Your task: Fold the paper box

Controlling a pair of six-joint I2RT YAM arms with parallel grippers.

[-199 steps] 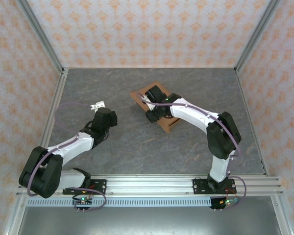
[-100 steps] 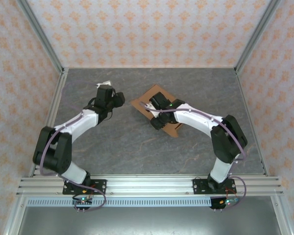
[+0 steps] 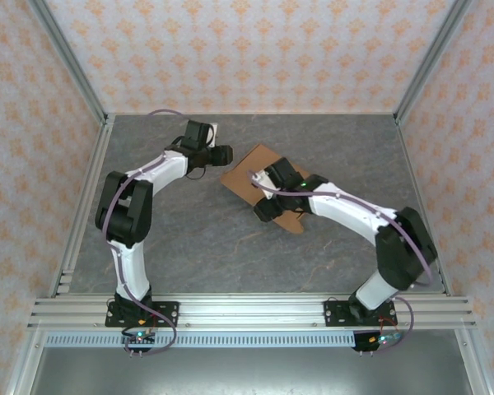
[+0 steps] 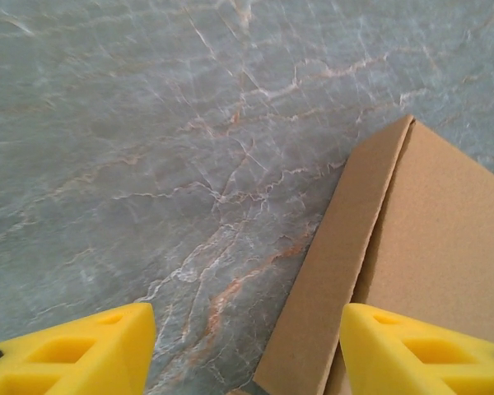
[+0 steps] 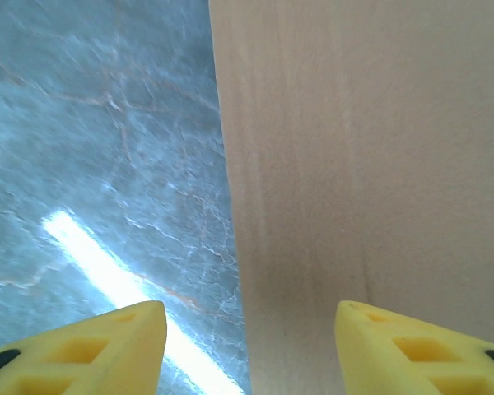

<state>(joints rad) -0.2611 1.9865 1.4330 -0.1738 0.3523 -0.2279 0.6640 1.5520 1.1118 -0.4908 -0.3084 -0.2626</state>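
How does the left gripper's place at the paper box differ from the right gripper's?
The left gripper stands at a corner of the paper box, where a side wall shows; the right gripper stands along a straight edge. The left gripper is at the box's far side, the right gripper at its near part. Both have yellow fingers spread, holding nothing.

Left claw [image 4: 245, 317] gapes wide; right claw [image 5: 249, 313] likewise parted; both arms reach forward.

You will find the paper box [image 3: 249, 167] lying on the desk [image 3: 189, 239]. It lies ahead of the left jaws, toward their right side. The right jaws stand over its near part; its edge runs between them, with bare desk to their left.
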